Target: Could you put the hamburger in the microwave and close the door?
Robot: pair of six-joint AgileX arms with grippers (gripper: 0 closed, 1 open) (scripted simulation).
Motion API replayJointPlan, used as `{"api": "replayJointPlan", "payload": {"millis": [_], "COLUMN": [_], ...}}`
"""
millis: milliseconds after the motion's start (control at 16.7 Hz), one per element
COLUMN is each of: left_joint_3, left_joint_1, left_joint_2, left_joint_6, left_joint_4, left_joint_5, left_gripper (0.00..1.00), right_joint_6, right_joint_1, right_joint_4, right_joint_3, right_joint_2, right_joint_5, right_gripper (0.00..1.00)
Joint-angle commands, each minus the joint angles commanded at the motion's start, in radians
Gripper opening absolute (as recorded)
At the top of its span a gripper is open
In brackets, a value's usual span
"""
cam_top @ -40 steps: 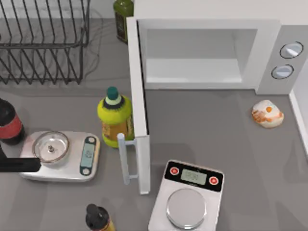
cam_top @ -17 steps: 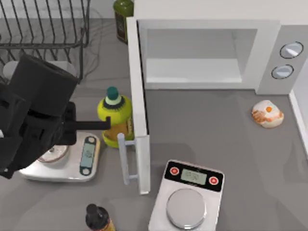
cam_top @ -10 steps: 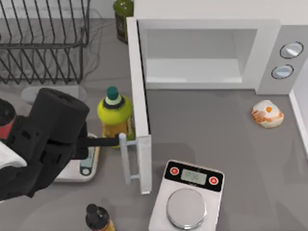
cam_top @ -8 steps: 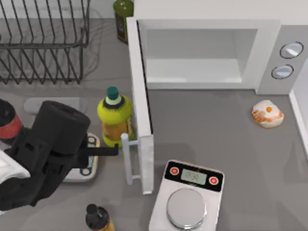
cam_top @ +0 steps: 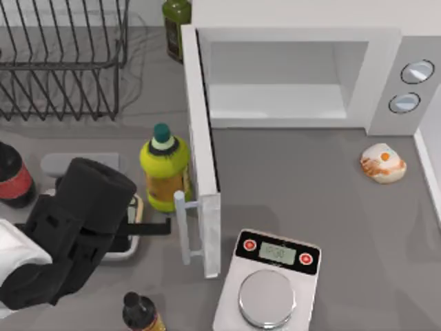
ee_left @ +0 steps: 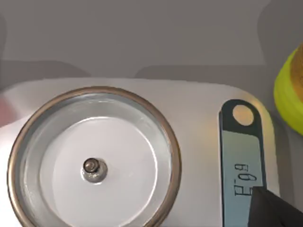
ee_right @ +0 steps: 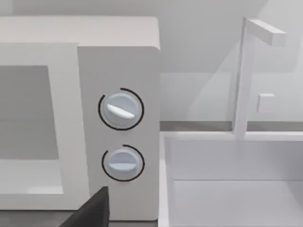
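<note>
With the hamburger (cam_top: 383, 163) on the desk (cam_top: 310, 186) at the microwave's (cam_top: 289, 76) 5 o'clock and the door (cam_top: 201, 152) open, nothing is done; my left gripper (cam_top: 160, 227), fingers wide open, touches the handle (cam_top: 182, 227).

I see the microwave (cam_top: 303, 69) at the far side, its door (cam_top: 202, 152) swung open toward the near side. The hamburger (cam_top: 383, 163) lies on the table (cam_top: 303, 179) at the right, near the knobs. My left gripper (cam_top: 162, 226) is just left of the door handle (cam_top: 181, 227).
</note>
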Motion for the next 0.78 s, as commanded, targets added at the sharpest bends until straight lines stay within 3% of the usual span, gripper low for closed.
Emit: {"api": "replayJointPlan", "payload": {"millis": [480, 780], "left_joint_3": [0.257, 0.269], "left_joint_1": [-0.269, -0.28], "left_joint_2": [0.289, 0.299], "left_joint_6": [-0.248, -0.261], "left_joint_4": [-0.085, -0.092], "left_joint_5": [-0.143, -0.153], "left_gripper": [0.0, 0.0], "right_joint_6": [0.0, 0.0], "right_joint_1": [0.0, 0.0], "right_joint_4": [0.0, 0.0], "right_joint_3": [0.0, 0.0], "right_joint_2": [0.0, 0.0], "right_joint_5": [0.0, 0.0], "right_gripper": [1.0, 1.0]}}
